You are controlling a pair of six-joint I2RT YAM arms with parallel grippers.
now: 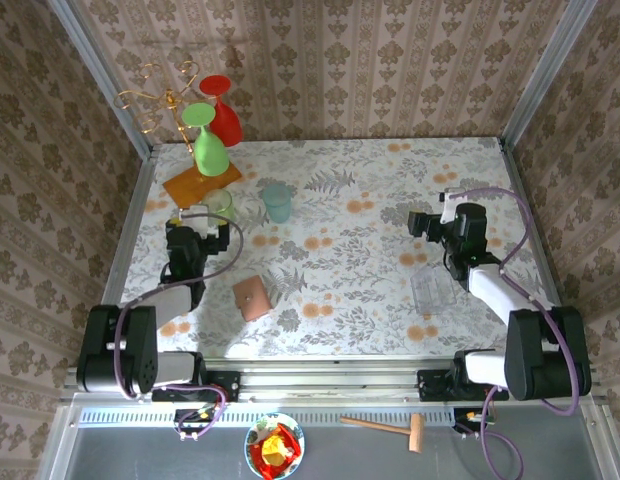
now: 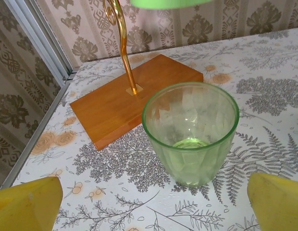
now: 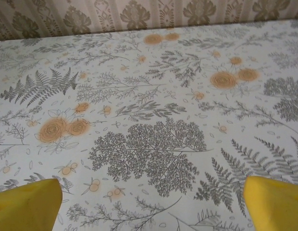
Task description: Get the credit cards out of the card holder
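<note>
Looking at floral bench (image 1: 340, 200) carrying everything. Seeing orange-based glass rack (image 2: 125, 103) at far left corner. Reading left end effector (image 2: 152, 206) as fully spread, gripping nothing, aimed at green tumbler (image 2: 191, 139) standing just ahead of yellow fingers (image 2: 26, 204). Reading right end effector (image 3: 151, 204) as spread wide too, empty, hovering over patterned bench on right side. Spotting clear tray (image 1: 431, 290) near right arm (image 1: 495, 290). Finding card holder (image 1: 253, 298) flat on bench, folded closed, left of centre toward front edge, well apart from both end effectors

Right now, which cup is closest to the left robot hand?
The light green tumbler, standing right in front of the left gripper and its open fingers; the blue-green cup sits farther right.
</note>
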